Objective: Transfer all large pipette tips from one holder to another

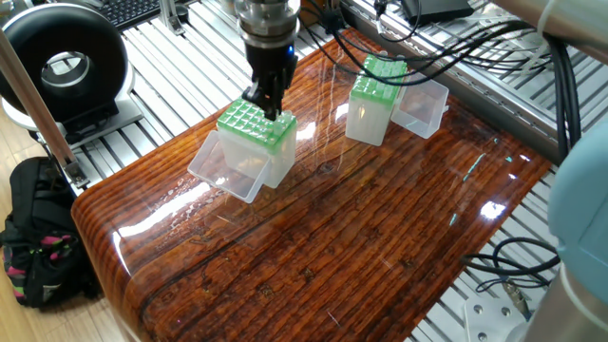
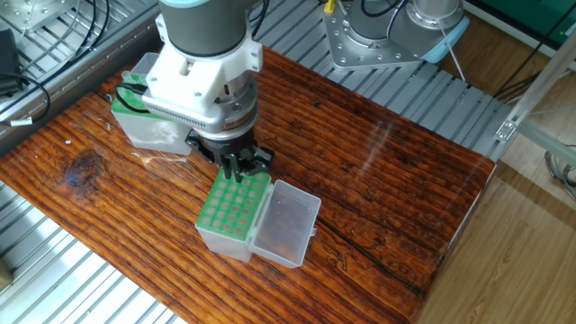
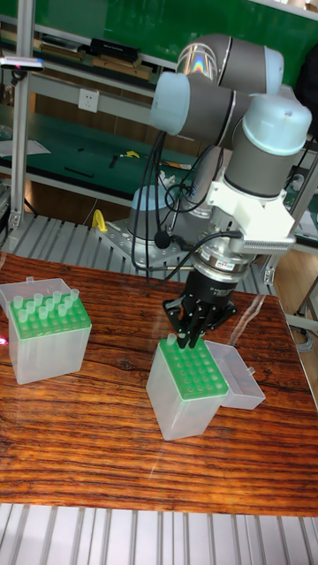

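Two clear boxes with green hole-grid tops serve as holders. The near holder [image 1: 255, 128] [image 2: 232, 211] [image 3: 194, 375] has its lid [image 2: 286, 225] folded open beside it. My gripper [image 1: 269, 114] [image 2: 237, 175] [image 3: 190, 342] hangs just over the far edge of its green top, fingertips almost at the grid. One large pipette tip [image 3: 170, 340] stands in a corner hole right beside the fingers. The dark fingers hide whether they clamp anything. The far holder [image 1: 375, 90] [image 2: 144, 121] [image 3: 44, 331] carries several whitish tips [image 3: 40, 307] poking out of its top.
The far holder's open lid [image 1: 423, 106] lies beside it. Black cables [image 1: 456, 47] run along the table's back edge and over the far holder. A round black device [image 1: 62, 66] and a backpack [image 1: 38, 237] sit off the table's left end. Aluminium rails surround the wooden top.
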`<move>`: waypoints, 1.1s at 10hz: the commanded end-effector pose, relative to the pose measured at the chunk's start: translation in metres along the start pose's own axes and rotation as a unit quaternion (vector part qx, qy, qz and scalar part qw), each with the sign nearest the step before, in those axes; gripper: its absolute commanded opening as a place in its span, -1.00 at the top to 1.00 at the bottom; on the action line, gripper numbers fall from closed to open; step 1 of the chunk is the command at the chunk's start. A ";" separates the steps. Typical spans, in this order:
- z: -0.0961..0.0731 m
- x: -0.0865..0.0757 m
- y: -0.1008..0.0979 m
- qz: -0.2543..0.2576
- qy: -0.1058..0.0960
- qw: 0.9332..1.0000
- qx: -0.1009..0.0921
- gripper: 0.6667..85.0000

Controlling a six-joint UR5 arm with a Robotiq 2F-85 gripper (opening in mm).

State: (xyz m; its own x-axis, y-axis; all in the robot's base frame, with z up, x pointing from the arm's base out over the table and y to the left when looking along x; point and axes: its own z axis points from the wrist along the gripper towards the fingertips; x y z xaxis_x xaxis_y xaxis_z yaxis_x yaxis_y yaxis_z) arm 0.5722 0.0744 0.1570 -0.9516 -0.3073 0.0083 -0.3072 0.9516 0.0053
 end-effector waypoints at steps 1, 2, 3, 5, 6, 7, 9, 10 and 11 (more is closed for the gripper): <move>-0.024 -0.003 0.005 0.002 0.006 1.000 -0.017 0.80; -0.036 -0.003 0.006 0.001 0.009 1.000 -0.019 0.81; -0.052 -0.003 0.007 0.003 0.015 1.000 -0.016 0.82; -0.083 -0.004 0.011 0.010 0.025 1.000 -0.014 0.85; -0.096 -0.004 0.012 0.014 0.028 0.999 -0.016 0.87; -0.107 -0.002 0.013 0.014 0.027 0.999 -0.019 0.87; -0.115 0.003 0.008 0.008 0.021 1.000 -0.016 0.87; -0.118 0.008 0.007 0.005 0.021 1.000 -0.018 0.87; -0.121 0.010 0.007 0.001 0.019 1.000 -0.017 0.87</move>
State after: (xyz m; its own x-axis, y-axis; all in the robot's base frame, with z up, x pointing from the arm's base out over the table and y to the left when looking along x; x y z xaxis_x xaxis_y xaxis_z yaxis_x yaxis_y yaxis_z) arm 0.5677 0.0778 0.2631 -0.9539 -0.2950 0.0545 -0.2939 0.9554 0.0268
